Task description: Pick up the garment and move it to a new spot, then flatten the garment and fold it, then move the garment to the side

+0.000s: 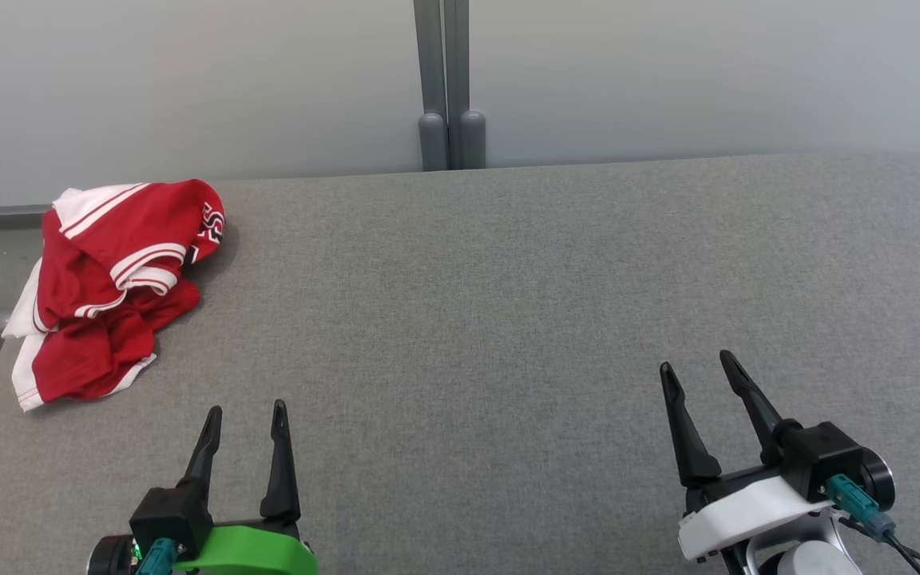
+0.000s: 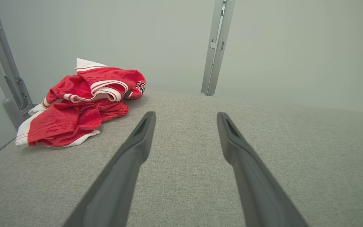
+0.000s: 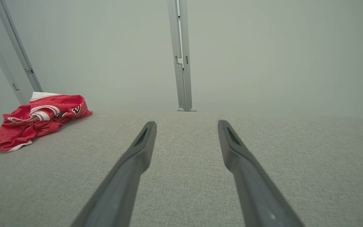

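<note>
The only lettering is on the crumpled red fabric garment with white striped trim (image 1: 109, 319): a dark white-edged print (image 1: 212, 225) on its far fold. The cloth bends through the print, so its characters cannot be read with any certainty. In both wrist views it is too small and creased to make out.

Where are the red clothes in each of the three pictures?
Head view: the garment lies upper left.
Left wrist view: garment left of centre.
Right wrist view: garment far left, midway down.
Shared landmark: the grey post behind the table.
</note>
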You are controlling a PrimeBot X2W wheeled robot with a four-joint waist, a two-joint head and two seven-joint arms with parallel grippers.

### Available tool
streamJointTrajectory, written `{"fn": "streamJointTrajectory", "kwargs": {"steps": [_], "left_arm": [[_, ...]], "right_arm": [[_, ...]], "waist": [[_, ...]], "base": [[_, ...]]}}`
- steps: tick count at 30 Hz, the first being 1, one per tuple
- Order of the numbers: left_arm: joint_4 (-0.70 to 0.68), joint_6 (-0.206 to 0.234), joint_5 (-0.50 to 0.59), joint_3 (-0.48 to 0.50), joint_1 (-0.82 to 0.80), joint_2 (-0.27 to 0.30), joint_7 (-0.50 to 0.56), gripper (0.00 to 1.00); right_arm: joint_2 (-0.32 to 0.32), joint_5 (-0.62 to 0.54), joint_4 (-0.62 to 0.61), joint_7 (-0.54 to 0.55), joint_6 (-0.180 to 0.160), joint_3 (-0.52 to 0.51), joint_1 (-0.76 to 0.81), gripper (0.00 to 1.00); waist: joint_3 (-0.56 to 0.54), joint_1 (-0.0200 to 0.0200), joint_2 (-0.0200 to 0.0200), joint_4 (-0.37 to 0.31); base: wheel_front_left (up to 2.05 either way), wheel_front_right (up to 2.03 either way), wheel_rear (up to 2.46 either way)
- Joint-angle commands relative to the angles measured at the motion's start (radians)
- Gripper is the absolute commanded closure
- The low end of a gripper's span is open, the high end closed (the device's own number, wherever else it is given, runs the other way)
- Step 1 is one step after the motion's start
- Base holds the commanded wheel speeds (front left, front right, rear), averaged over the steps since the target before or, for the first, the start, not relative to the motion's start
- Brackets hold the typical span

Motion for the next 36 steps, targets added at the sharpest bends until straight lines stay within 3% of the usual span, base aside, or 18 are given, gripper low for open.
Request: {"fn": "streamJointTrajectory", "kwargs": {"steps": [1, 13, 19, 36], "left_arm": [[0.002, 0.001, 0.002, 0.0, 0.008, 0.007, -0.004, 0.0], [0.008, 0.001, 0.005, -0.003, 0.001, 0.007, -0.003, 0.0], [0.009, -0.002, 0.008, -0.007, -0.01, 0.007, -0.003, 0.0], [0.002, -0.008, 0.026, 0.004, -0.011, 0.006, -0.002, 0.0]], "right_arm": [[-0.004, 0.0, 0.001, -0.003, 0.0, 0.002, 0.007, 0.0], [-0.004, -0.001, 0.0, -0.003, 0.0, -0.002, 0.009, 0.0], [-0.003, -0.003, -0.006, -0.003, 0.0, -0.005, 0.011, 0.0], [-0.003, 0.01, -0.018, -0.003, 0.0, 0.006, 0.012, 0.0]], "waist": [[0.0, 0.0, 0.0, 0.0], [0.002, 0.0, 0.0, 0.006], [0.002, 0.0, 0.0, 0.043], [0.0, 0.0, 0.0, 0.373]], "base": [[0.0, 0.0, 0.0], [0.0, 0.0, 0.0], [0.0, 0.0, 0.0], [0.0, 0.0, 0.0]]}}
